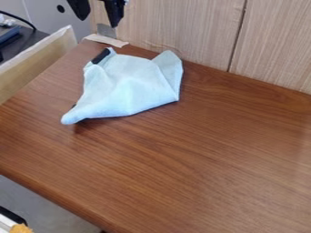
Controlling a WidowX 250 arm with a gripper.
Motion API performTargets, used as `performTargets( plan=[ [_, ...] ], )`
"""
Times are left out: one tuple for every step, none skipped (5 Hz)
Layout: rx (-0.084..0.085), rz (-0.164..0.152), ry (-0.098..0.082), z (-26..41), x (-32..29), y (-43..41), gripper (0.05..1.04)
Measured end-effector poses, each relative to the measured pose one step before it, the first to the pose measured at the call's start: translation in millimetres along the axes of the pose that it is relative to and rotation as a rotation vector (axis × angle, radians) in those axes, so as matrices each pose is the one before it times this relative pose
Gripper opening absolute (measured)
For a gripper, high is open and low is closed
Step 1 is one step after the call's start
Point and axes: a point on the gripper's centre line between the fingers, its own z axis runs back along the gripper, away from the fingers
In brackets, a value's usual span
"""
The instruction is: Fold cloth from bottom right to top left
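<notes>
Left corner of the cloth (70,119): at eight o'clock of the cloth, thick and rounded; it would probably squash easily between fingers.
Dark strip (101,56): at the cloth's eleven o'clock edge; it may be a little stiffer than the rest, this cannot be told.
Gripper (98,22): near eleven o'clock of the view, beyond the cloth and apart from it; its two fingers are spread, with nothing between them.
Cloth (130,86): it lies rumpled on the wooden table (200,159), to eleven o'clock of the view's centre; light, soft and not fragile, it would likely slide if it is dragged.
Right corner (176,98): toward four o'clock of the cloth; this seems the best place to pinch, low, then lift and carry toward eleven o'clock.
Right flap (173,68): at two o'clock, standing in a crease; it could bunch up during the fold.
Containers: the white object (5,225) at half past seven, by an orange piece (21,228), may be one, but its contents cannot be told.
</notes>
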Motion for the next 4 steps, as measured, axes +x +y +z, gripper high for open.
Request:
performTargets(
  plan=[
    [-0.0004, 0.0001, 0.0015, -0.56, -0.16, -0.01, 1.000],
    [0.0009, -0.0001, -0.0029, 0.56, 0.39, 0.08, 1.000],
    [0.0000, 0.0000, 0.0000, 0.00, 0.00, 0.00, 1.000],
    [0.0000, 0.0000, 0.0000, 0.00, 0.00, 0.00, 1.000]
  ],
)
